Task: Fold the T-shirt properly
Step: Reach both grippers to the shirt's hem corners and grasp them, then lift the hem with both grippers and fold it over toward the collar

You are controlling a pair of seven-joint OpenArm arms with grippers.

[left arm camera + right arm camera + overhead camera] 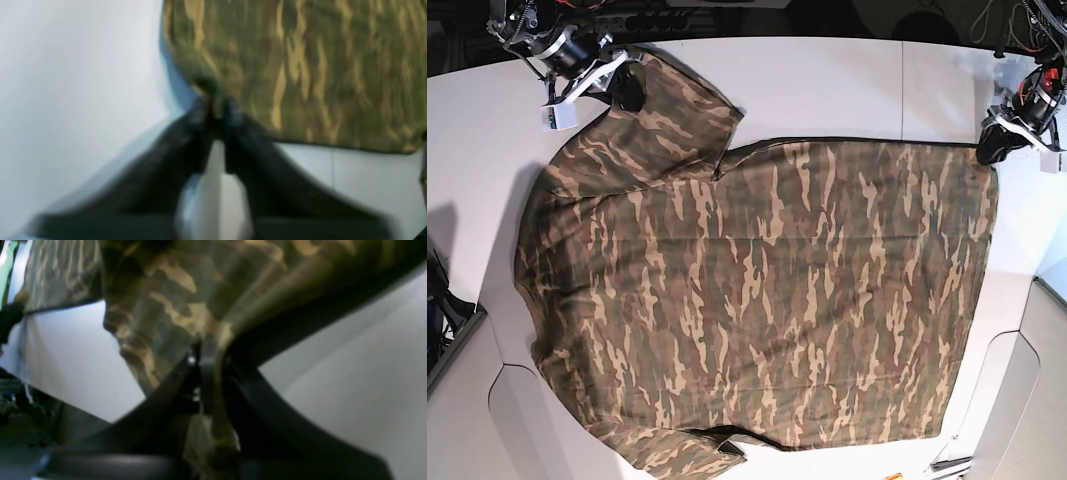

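The camouflage T-shirt (767, 290) lies spread flat on the white table (857, 80), hem side toward the right. My left gripper (989, 150) is at the shirt's far right corner. In the left wrist view it (217, 110) is shut on that corner of the cloth (300, 66). My right gripper (632, 92) is at the far left, on the upper sleeve. In the right wrist view it (208, 353) is shut on a fold of the shirt (166, 290), which is lifted and bunches around the jaws. The collar is hidden.
The shirt covers most of the table. Bare table strips run along the far side and the right (1027, 230). The table edge drops to a dark gap at the left (447, 330). Small tools lie at the near right edge (949, 465).
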